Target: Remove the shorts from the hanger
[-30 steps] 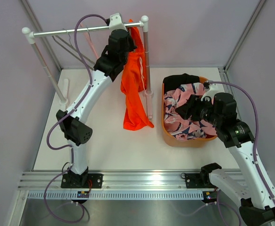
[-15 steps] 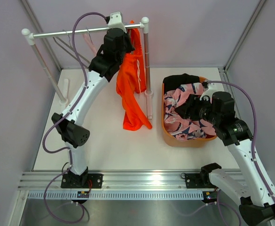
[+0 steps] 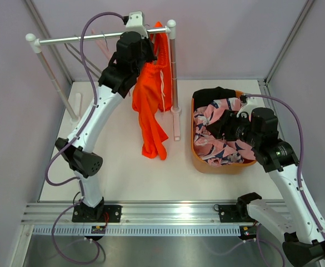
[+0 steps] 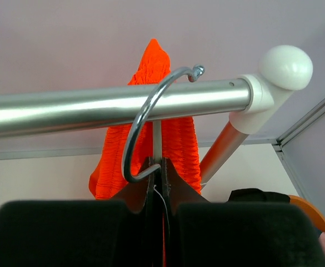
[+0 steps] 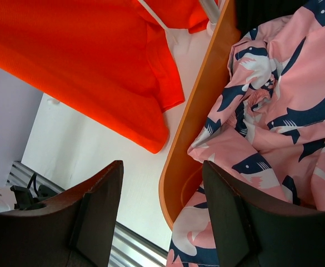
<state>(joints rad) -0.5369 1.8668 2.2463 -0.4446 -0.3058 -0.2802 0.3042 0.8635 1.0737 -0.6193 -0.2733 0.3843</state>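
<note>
1. Two pairs are already down: the pink shorts [image 3: 220, 132] and the black shorts [image 3: 213, 94] lie in the basket [image 3: 198, 160] by the right edge of the tabletop [image 3: 118, 178].
2. The orange shorts [image 3: 148, 105] are the pair left. They hang from the hanger [image 4: 157, 142] at the right end of the rail [image 3: 68, 39], over the far edge of the tabletop, and trail down toward its middle. I cannot tell whether the hem touches the surface.
3. Your left gripper [image 4: 158, 172] has its fingers pinched fully together on the hanger's wire neck, just under the hook [image 4: 127, 151], which is lifted clear of the rail.
4. Your right gripper [image 5: 162, 186] hovers above the basket's left rim, fingers spread wide with nothing between them.
5. As I read it, the step in hand is steadying the hanger so the last pair can come off.
6. The next move calls for bringing the right gripper across to the orange cloth. Close on a good fold and draw it down and off while the left keeps the hanger firm. Mind the post [image 3: 174, 72] just beside the shorts.
</note>
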